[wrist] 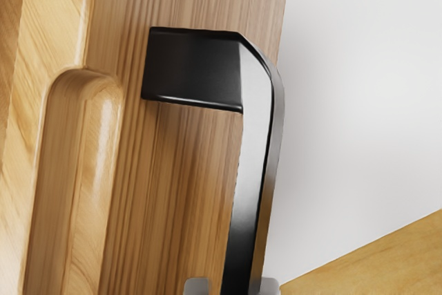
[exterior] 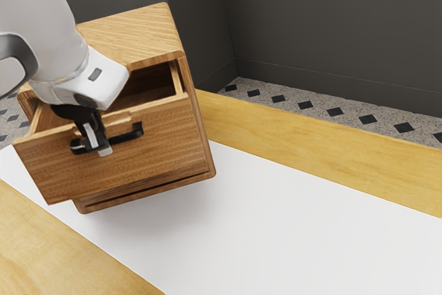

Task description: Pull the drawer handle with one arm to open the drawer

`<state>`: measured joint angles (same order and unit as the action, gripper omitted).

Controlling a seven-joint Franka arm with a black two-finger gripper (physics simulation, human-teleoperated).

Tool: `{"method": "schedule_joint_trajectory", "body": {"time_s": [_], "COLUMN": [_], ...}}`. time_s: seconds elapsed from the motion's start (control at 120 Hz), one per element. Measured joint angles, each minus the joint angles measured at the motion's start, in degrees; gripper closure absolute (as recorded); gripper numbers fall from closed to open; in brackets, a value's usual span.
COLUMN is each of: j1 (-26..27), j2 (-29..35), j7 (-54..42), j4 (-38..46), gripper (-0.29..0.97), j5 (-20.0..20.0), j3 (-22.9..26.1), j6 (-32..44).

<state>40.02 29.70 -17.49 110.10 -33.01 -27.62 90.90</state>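
The table has a white top with wooden borders. On it, at the exterior view's left, stands a wooden cabinet. Our arm comes down in front of it from the upper left. The drawer stands partly out of the cabinet, and we can see its inside from above. On the drawer front is the black handle, a flat bar. Our gripper is closed narrowly around this handle near its end; in the wrist view the grey fingertips stand on both sides of the handle.
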Motion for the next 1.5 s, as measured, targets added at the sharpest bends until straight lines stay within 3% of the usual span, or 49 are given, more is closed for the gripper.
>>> {"method": "schedule_joint_trajectory", "body": {"time_s": [0.975,1.5], "j1": [-3.6,-3.3], "j2": [4.3,4.8], "j7": [3.3,4.9], "j4": [4.3,5.1], "gripper": [0.79,0.74], "j5": [2.4,2.8], "j3": [9.1,9.5], "j6": [-2.1,-2.5]}}
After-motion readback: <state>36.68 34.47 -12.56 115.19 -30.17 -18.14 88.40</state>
